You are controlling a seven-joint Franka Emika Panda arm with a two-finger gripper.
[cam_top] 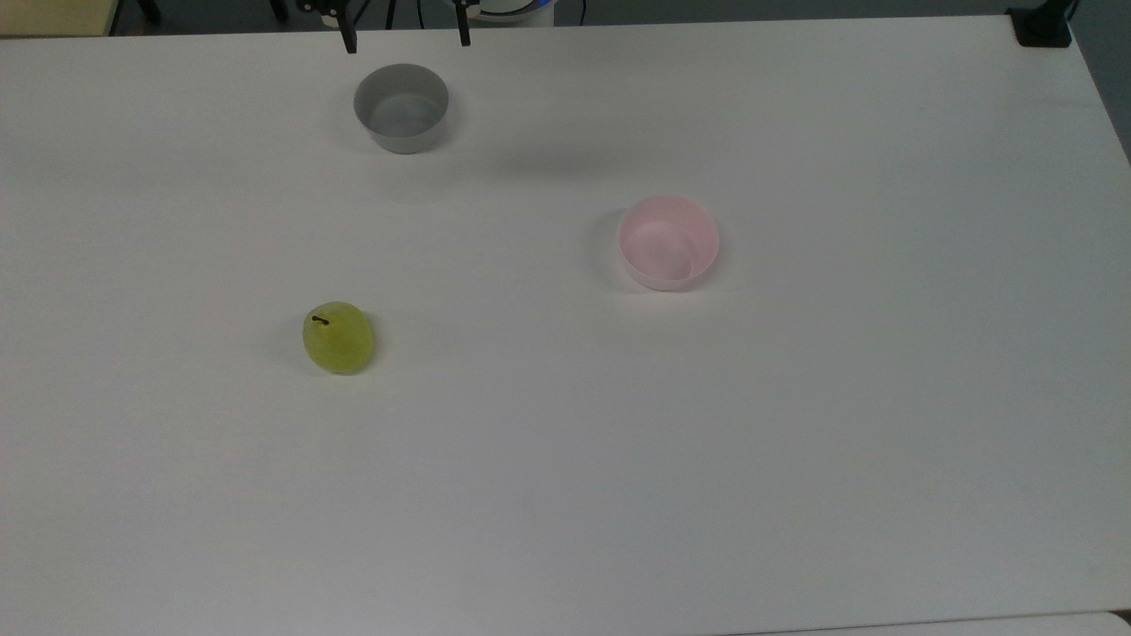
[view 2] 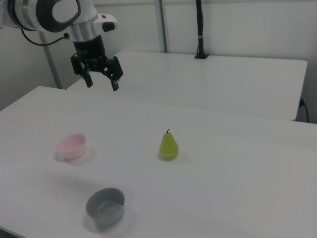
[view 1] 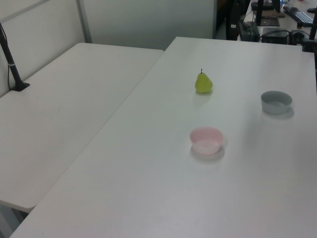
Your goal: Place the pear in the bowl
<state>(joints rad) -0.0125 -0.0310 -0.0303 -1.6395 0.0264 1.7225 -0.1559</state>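
The yellow-green pear stands upright on the white table, stem up; it also shows in the left view and the right view. The pale pink bowl sits empty, to the top view's right of the pear, also seen in the left view and right view. My gripper hangs open high above the table, holding nothing. In the top view its gripper fingertips show at the upper edge, above the grey bowl.
A grey bowl of similar size stands empty near the table's far edge in the top view, also in the right view. A second white table adjoins behind, with a black post clamped on it.
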